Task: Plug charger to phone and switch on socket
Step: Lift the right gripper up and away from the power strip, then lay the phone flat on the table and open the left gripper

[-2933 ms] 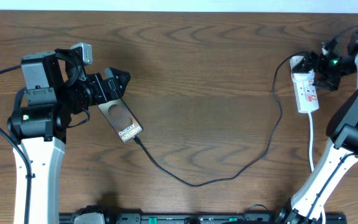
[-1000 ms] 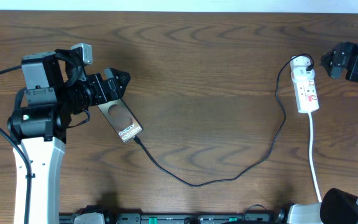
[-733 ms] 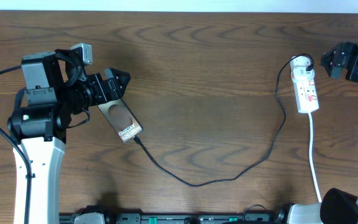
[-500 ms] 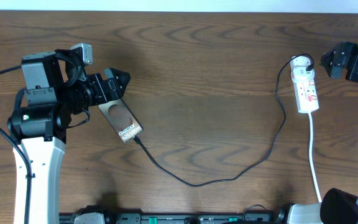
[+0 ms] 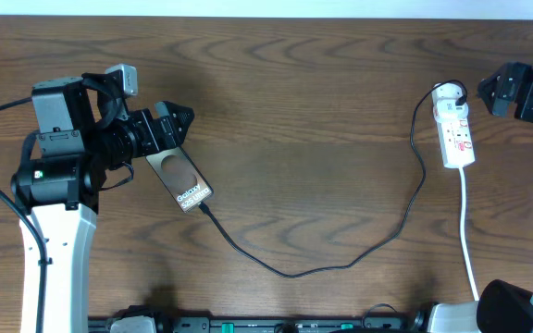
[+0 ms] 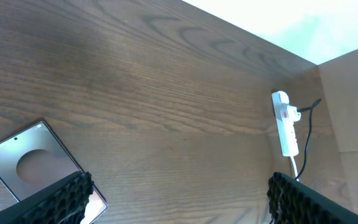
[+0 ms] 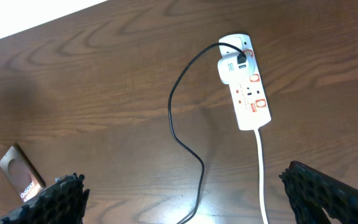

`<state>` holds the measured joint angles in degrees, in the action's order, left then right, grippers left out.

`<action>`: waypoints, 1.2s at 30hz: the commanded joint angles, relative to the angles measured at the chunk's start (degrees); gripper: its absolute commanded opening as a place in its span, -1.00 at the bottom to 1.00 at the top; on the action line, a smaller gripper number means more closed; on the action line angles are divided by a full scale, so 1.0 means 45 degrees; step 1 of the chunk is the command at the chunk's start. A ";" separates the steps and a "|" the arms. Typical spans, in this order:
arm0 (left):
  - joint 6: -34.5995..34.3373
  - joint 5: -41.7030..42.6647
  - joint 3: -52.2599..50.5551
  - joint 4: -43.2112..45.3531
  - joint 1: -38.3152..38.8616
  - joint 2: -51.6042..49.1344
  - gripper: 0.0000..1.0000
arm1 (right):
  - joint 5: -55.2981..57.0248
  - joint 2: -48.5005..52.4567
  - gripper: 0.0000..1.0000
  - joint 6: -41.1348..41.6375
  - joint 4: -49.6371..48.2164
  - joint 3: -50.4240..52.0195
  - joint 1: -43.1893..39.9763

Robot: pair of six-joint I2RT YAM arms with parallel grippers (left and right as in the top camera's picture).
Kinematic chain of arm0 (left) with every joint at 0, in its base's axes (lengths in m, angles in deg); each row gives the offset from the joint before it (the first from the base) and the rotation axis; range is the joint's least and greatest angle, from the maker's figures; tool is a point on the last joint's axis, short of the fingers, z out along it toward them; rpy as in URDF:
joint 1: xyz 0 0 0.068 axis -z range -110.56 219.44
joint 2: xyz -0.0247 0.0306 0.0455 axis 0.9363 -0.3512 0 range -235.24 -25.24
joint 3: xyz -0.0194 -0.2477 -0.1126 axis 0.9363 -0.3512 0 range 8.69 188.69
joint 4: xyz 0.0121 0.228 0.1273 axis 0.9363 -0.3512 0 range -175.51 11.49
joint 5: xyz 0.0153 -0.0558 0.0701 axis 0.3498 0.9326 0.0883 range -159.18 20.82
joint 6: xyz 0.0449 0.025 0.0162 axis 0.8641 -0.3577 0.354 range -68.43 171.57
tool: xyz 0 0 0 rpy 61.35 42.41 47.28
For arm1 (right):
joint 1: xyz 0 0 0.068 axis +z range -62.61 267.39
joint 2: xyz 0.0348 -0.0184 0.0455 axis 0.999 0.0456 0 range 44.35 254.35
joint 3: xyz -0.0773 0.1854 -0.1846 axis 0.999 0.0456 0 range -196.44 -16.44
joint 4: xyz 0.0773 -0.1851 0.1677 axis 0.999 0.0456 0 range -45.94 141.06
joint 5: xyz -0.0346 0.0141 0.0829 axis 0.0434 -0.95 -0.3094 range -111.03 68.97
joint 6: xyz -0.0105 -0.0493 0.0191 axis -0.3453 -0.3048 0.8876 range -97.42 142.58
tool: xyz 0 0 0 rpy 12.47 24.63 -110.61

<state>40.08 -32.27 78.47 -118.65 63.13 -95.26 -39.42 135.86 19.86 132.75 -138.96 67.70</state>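
The dark bronze phone [image 5: 182,180] with "Galaxy" lettering lies flat at the left; it also shows in the left wrist view [image 6: 33,165] and the right wrist view [image 7: 22,176]. The thin black charger cable [image 5: 340,264] runs from the phone's lower end in a loop to the white socket strip [image 5: 455,129], also seen in the right wrist view [image 7: 246,87]. My left gripper [image 5: 169,125] is open and empty, high above the table near the phone's top end. My right gripper [image 5: 490,92] is open and empty, raised to the right of the socket.
The socket's white cord [image 5: 467,236] runs down to the table's front edge. A dark rail [image 5: 276,325] lies along the front edge. The pale wall edge [image 6: 278,31] bounds the table's far side.
Since 2.9 s ago my right gripper has moved up and right, away from the socket's top end. In the last second nothing has moved. The left arm is still.
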 commanded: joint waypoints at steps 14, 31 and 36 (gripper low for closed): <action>0.0311 -0.0117 -0.0029 -0.0044 0.0039 0.0015 0.84 | -0.0024 0.0029 0.99 -0.0121 0.0015 -0.0092 0.0063; 0.0607 -0.3128 -0.1307 -0.0505 0.0063 0.1880 0.83 | -0.0024 0.0029 0.99 -0.0121 0.0015 -0.0092 0.0063; 0.1472 -0.3109 -0.2749 0.0947 0.0063 0.3060 0.83 | -0.0024 0.0029 0.98 -0.0121 0.0015 -0.0092 0.0063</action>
<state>42.75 -44.89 69.77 -117.53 63.18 -84.60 -39.42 135.86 19.86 132.75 -138.96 67.70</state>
